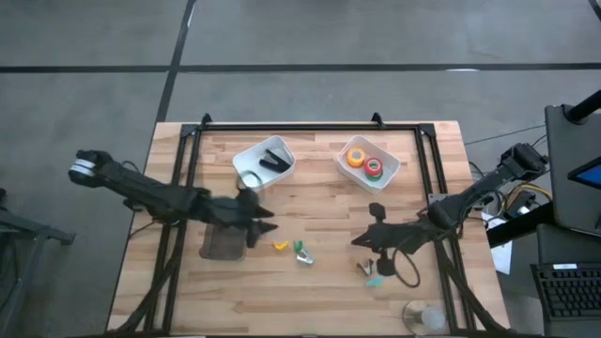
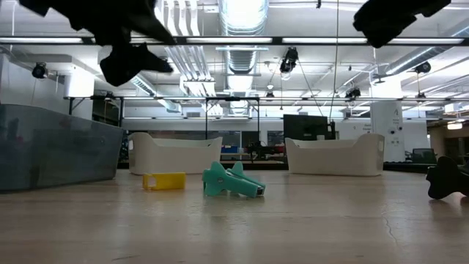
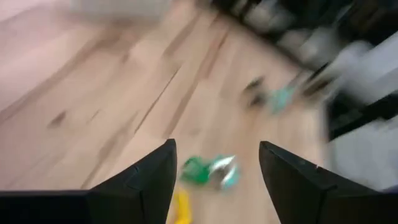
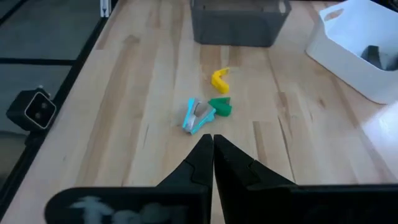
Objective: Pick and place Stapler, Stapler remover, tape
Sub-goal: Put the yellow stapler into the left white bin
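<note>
A black stapler [image 1: 275, 158] lies in the left white bin [image 1: 246, 150]; the right wrist view shows it in that bin as a dark stapler [image 4: 373, 55]. Orange tape [image 1: 355, 157] and red and green rolls [image 1: 375, 168] sit in the right white bin [image 1: 392, 158]. A yellow staple remover [image 1: 280, 246] and a green one [image 1: 302, 252] lie mid-table; another teal one [image 1: 373, 275] lies farther right. My left gripper [image 1: 268, 225] hangs open above the table, just left of the yellow and green removers [image 3: 208, 171]. My right gripper [image 4: 212, 140] is shut, hovering right of them [image 4: 202, 112].
A dark grey bin [image 1: 223, 242] stands under my left arm, near the removers. A black cable loop [image 1: 406, 268] lies by the right arm, and a clear round thing [image 1: 423, 317] sits at the near edge. In the low view a black object [image 2: 447, 180] rests at the right.
</note>
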Robot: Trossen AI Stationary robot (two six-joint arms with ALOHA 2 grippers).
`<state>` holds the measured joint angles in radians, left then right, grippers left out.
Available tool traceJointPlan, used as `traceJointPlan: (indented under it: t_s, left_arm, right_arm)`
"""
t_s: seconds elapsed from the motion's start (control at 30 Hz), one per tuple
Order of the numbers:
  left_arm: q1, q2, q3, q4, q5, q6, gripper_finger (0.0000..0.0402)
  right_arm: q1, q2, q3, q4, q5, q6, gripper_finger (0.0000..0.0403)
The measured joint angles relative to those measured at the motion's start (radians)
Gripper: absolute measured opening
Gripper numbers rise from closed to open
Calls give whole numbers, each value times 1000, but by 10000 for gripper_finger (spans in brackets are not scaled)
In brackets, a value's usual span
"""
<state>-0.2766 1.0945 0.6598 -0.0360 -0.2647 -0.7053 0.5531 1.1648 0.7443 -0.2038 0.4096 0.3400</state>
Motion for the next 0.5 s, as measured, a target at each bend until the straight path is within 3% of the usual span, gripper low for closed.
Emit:
traceJointPlan:
  t_s: [0.1, 0.3, 0.5]
  left_arm:
    - [-62, 105, 124, -143, -59, 6, 229]
    - [-127, 318, 293, -199, -96, 62, 229]
    - [-130, 463, 366, -330, -124, 31, 229]
  right_arm:
    - [7, -41, -12, 8, 1, 15, 8]
    - [22, -93, -32, 3, 1, 15, 8]
    - [25, -91, -34, 14, 1, 15, 8]
